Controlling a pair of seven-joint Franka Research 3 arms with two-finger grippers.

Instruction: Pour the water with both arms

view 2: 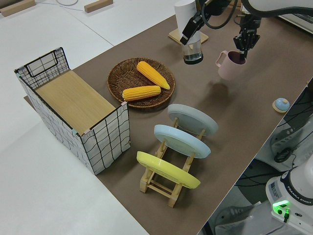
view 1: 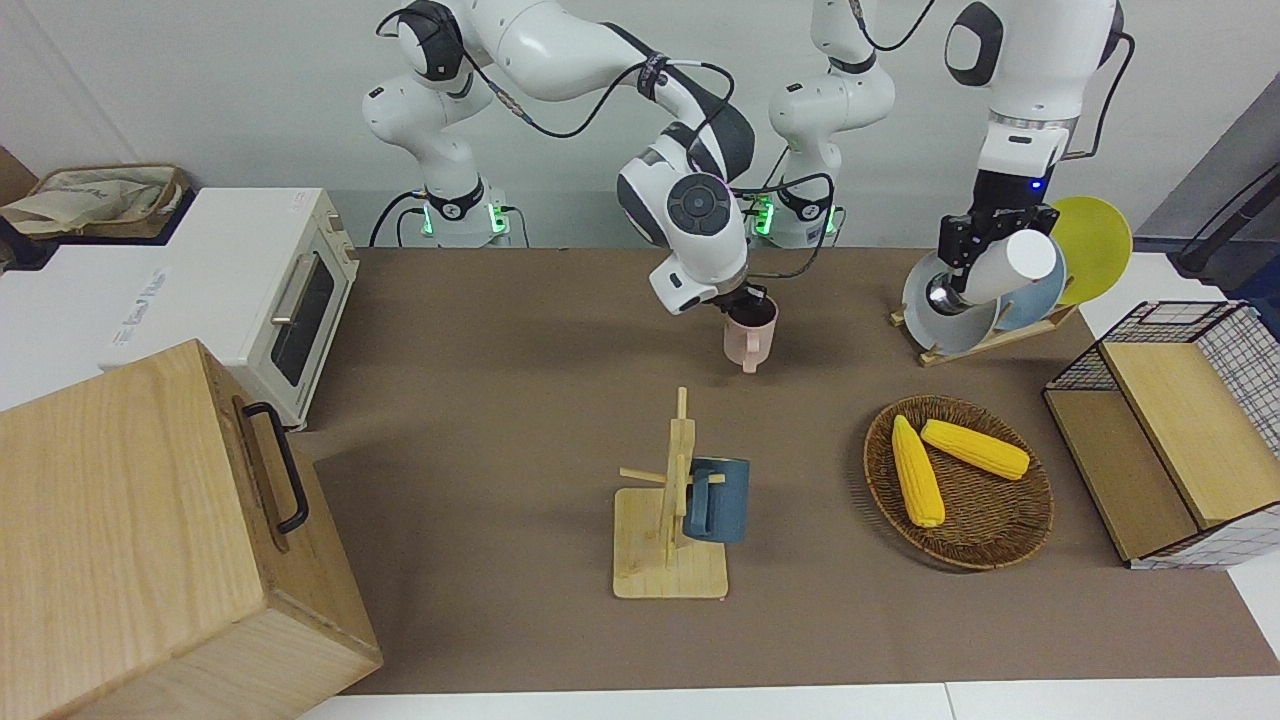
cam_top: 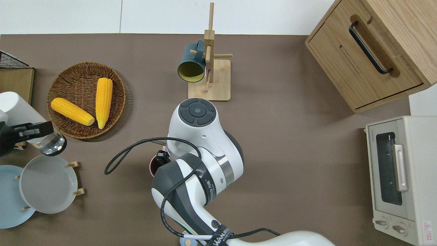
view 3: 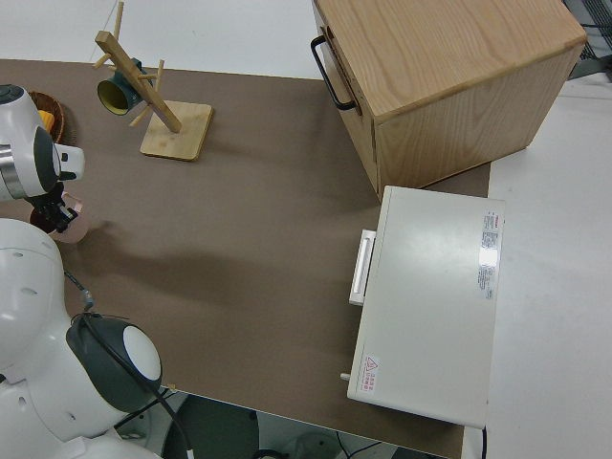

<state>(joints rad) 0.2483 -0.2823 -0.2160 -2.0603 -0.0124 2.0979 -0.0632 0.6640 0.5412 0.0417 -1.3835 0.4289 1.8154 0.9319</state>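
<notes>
Right gripper (view 1: pixel 752 303) clamped on pink mug's (view 1: pixel 749 338) rim, mug lifted above mid-table. Left gripper (view 1: pixel 968 252) grasping tilted white bottle (view 1: pixel 1005 267), held up over mat between corn basket (view 1: pixel 1000 520) and plate rack (view 1: pixel 985 343).

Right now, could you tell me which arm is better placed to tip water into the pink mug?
The left: its tool holds the white bottle already tilted. The right tool grips the pink mug by its rim, lifted.
</notes>
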